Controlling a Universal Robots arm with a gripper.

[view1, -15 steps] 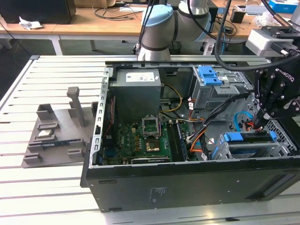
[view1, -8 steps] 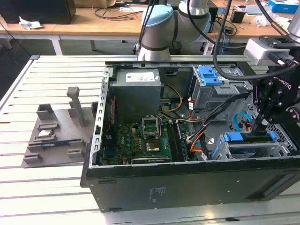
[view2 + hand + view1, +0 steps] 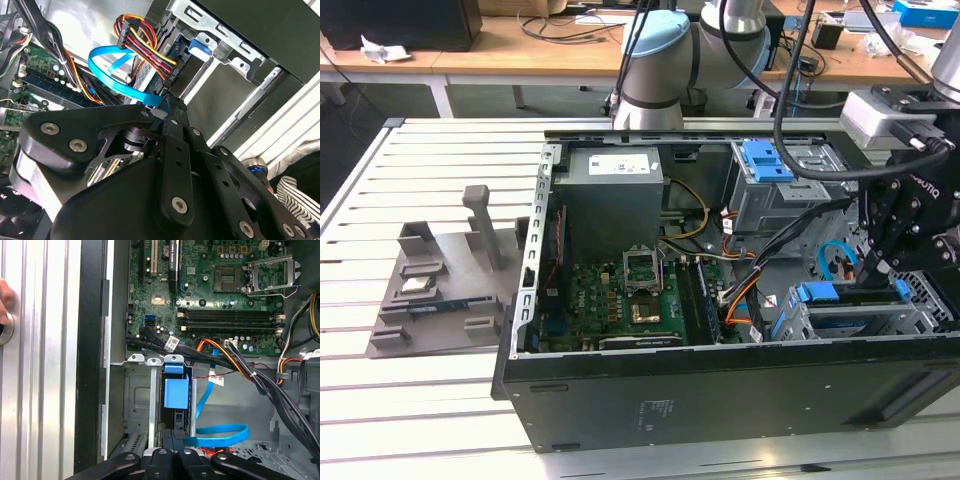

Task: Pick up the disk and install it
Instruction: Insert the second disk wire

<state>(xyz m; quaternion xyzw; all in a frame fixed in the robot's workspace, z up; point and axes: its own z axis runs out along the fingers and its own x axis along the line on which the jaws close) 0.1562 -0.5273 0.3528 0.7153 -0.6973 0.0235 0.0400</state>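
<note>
In the exterior view the black pincer [image 3: 876, 268] is seen lowered inside the open computer case [image 3: 720, 395] that lies on the slatted tabletop [image 3: 420, 400], just above the disk [image 3: 850, 308] with its blue carrier frame, seated in the drive bay at the exterior view's right; a white sticker is carried by the grey power-supply box [image 3: 615, 195], its print too small to make out. In the second wrist view the fingers [image 3: 172, 112] are pressed together – nothing is pinched – beside a looped blue data cable [image 3: 112, 75]. In the first wrist view the blue carrier tab of the disk [image 3: 176, 390] is shown upright in the grey bay, below the green motherboard [image 3: 210, 285].
</note>
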